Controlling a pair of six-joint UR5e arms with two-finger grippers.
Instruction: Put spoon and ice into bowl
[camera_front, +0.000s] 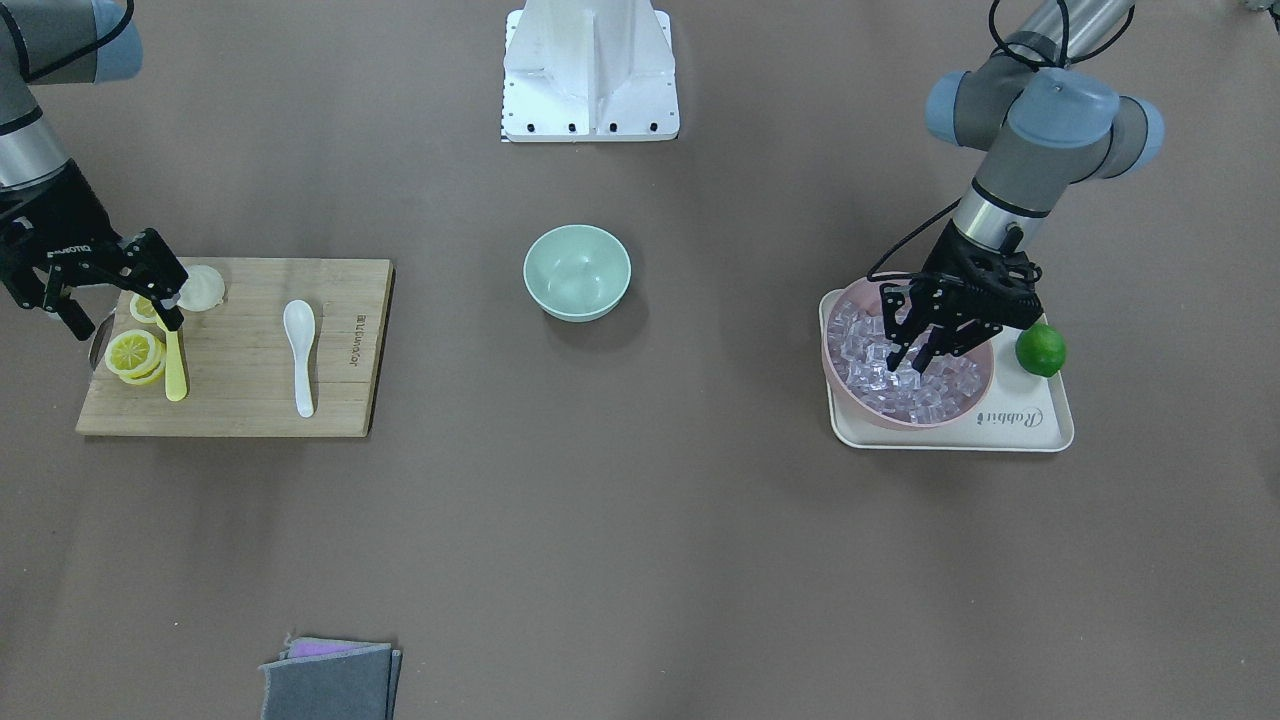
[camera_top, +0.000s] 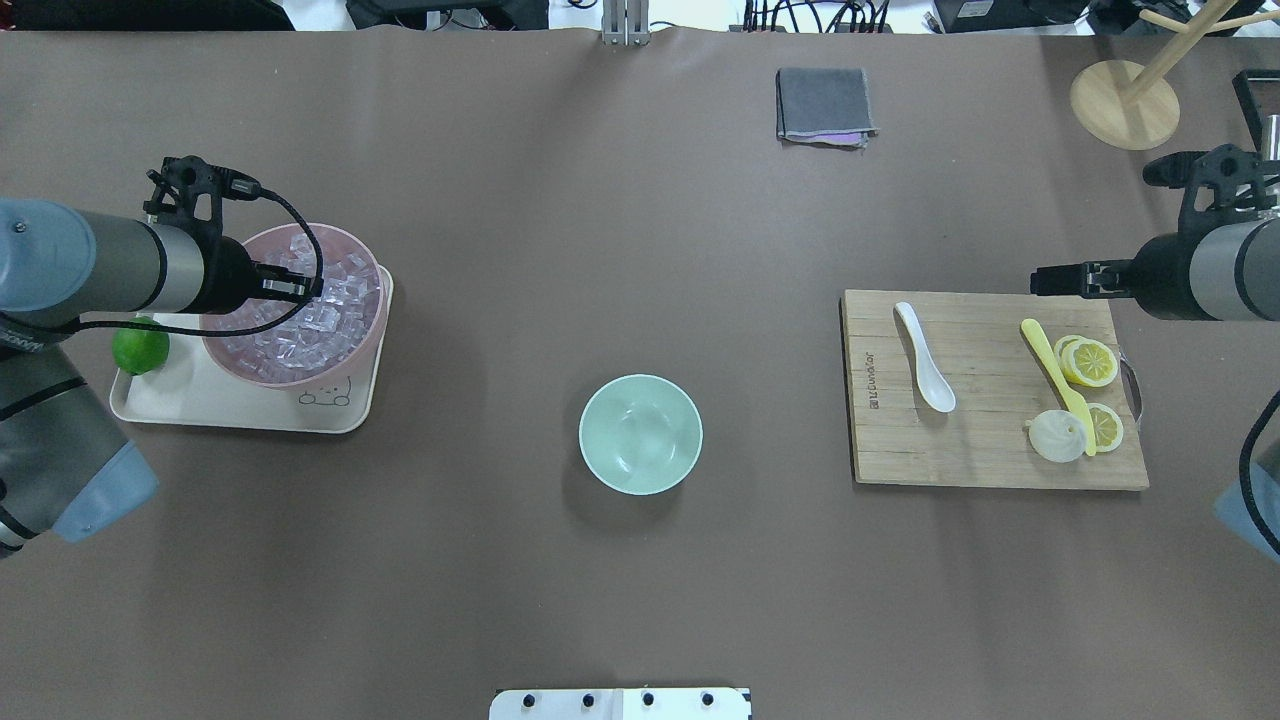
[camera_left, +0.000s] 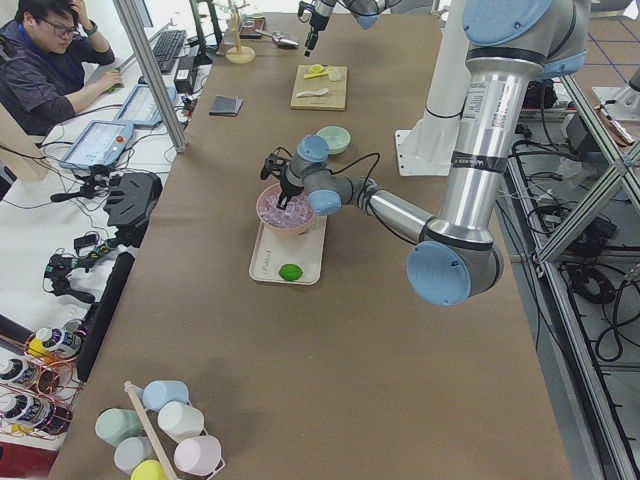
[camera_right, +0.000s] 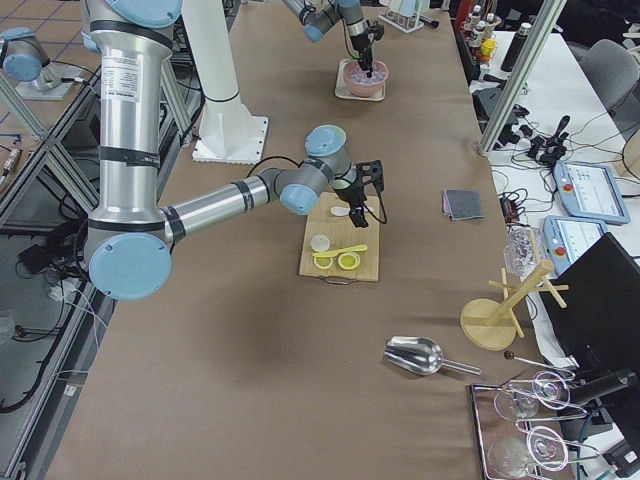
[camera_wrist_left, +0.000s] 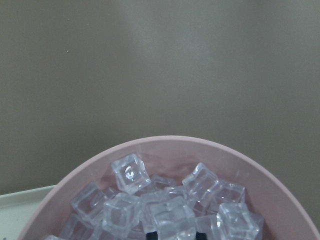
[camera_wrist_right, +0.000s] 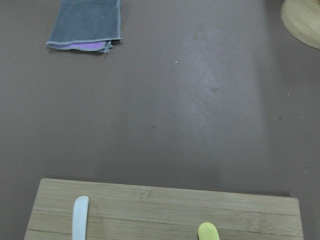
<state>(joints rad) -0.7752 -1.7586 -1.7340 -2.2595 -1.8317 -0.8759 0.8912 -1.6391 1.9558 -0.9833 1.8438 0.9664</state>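
Nothing on the brown surface (camera_top: 640, 580) has reached its goal yet, so the whole task remains. The wooden cutting board (camera_top: 990, 450) lies on the robot's right side, the cream tray (camera_top: 220, 405) on its left, and on the tray stands the pink bowl (camera_top: 290, 382) heaped with the ice (camera_top: 320, 310). Between board and tray, well apart from both, the mint-green bowl (camera_top: 640, 434) sits empty. The white spoon (camera_top: 925, 358) lies flat on the board, untouched, near the board's inner end.

The left hand (camera_front: 908, 368) points down into the pink bowl with its fingers partly closed and tips among the cubes. A cube sits between them. Judging from this, the ice pick-up is the step in hand. The right hand (camera_front: 125, 322) hovers spread wide and empty over the board's outer end, by the yellow knife (camera_top: 1055, 380), not over the spoon. Both carries to the bowl are yet to be done.
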